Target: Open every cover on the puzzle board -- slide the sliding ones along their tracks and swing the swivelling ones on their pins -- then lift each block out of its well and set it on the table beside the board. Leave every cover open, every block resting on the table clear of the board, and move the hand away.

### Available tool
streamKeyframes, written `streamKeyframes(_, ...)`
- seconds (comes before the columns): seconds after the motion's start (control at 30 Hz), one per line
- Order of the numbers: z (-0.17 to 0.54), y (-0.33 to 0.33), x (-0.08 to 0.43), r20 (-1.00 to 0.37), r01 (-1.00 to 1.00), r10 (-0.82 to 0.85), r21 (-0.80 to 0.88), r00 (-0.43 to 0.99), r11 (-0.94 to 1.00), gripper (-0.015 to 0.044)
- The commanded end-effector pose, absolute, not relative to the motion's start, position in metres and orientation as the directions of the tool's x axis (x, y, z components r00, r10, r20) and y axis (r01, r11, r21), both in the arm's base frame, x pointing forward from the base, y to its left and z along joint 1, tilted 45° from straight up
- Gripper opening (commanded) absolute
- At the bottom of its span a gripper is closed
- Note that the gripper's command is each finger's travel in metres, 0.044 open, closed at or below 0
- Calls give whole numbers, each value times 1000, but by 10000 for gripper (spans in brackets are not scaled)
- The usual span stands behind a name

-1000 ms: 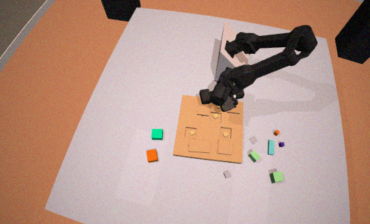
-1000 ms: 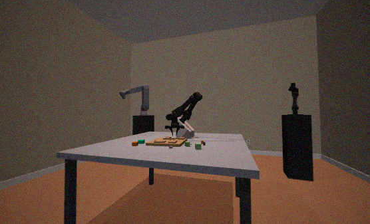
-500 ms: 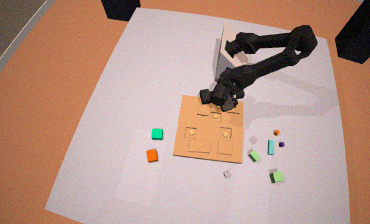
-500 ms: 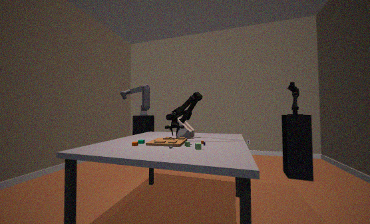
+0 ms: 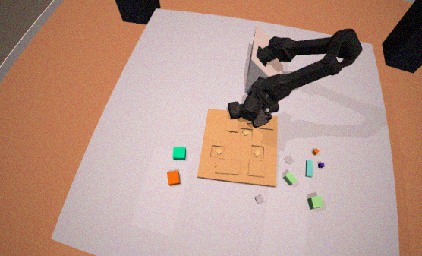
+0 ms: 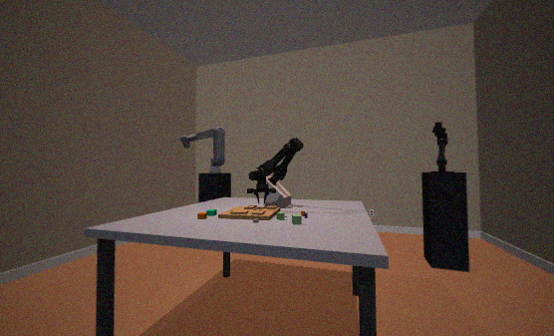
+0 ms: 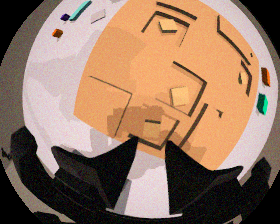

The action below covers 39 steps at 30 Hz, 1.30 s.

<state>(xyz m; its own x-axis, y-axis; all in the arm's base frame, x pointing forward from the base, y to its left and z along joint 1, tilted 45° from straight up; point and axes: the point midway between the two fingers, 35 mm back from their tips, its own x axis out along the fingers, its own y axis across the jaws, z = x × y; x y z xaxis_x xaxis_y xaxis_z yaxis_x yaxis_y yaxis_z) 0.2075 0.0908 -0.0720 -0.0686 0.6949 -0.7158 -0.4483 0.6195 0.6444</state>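
Note:
The tan puzzle board [image 5: 236,155] [image 6: 224,216] [image 7: 111,60] lies on the table. Its outlined covers are board-coloured; one [image 5: 228,166] [image 7: 237,35] is at the front left, another [image 5: 256,168] at the front right, another [image 7: 103,105] at the rear right. Pale yellow blocks sit in uncovered wells: one left [image 5: 218,151], one right [image 5: 257,153] [image 7: 167,25], one in the middle [image 5: 246,132] [image 7: 179,96]. Another pale block [image 7: 152,129] lies in the rear well, in the hand's shadow. My gripper [image 6: 262,203] [image 7: 152,141] is open and empty above the board's rear edge; the top view hides its fingertips.
Left of the board are a green block [image 5: 179,153] and an orange block [image 5: 173,178]. To its right are light-green blocks [image 5: 316,202] [image 5: 290,178], a teal bar [image 5: 309,168], and small orange [image 5: 316,151] and purple [image 5: 321,165] cubes. A grey cube [image 5: 259,199] lies in front.

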Motion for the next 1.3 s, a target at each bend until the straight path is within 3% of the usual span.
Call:
streamKeyframes(0.0,-71,92,207,-711,-444,699,649,-69,617,144)
streamKeyframes(1.27,-76,97,206,-712,-444,699,649,-69,617,144)
